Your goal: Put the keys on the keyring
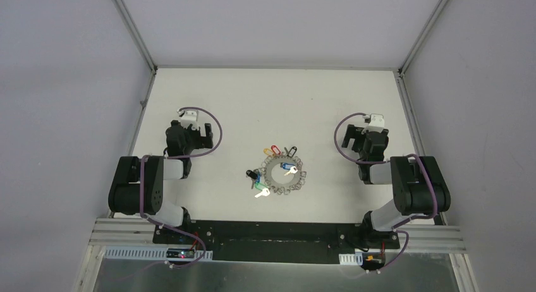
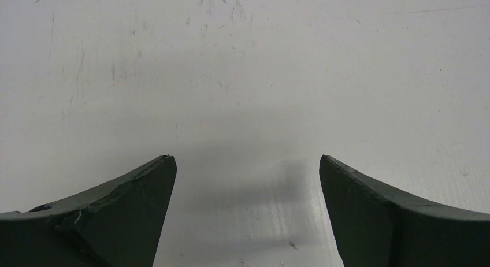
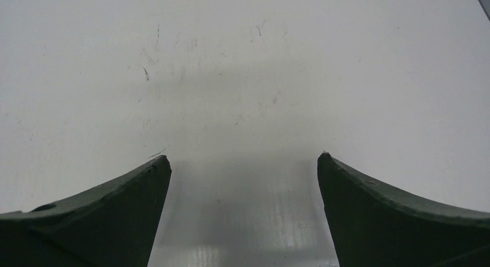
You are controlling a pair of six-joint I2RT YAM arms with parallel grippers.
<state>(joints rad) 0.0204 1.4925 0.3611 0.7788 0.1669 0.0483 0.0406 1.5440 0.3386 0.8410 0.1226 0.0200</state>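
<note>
The keyring (image 1: 284, 174), a grey ring edged with small wire loops, lies flat at the table's middle. Several keys with coloured heads lie around and on it: red (image 1: 274, 149) and black (image 1: 291, 150) at its far side, blue (image 1: 285, 166) inside it, green (image 1: 258, 181) and white (image 1: 261, 193) at its near left. My left gripper (image 1: 191, 129) hangs well to the left of the ring, open and empty. My right gripper (image 1: 368, 133) hangs well to the right, also open and empty. Both wrist views show only bare table between the fingers (image 2: 138, 192) (image 3: 358, 189).
The white table (image 1: 272, 96) is bounded by metal rails at its left (image 1: 142, 109) and right (image 1: 411, 115) edges and by grey walls. The arm bases stand on a black plate (image 1: 272, 232) at the near edge.
</note>
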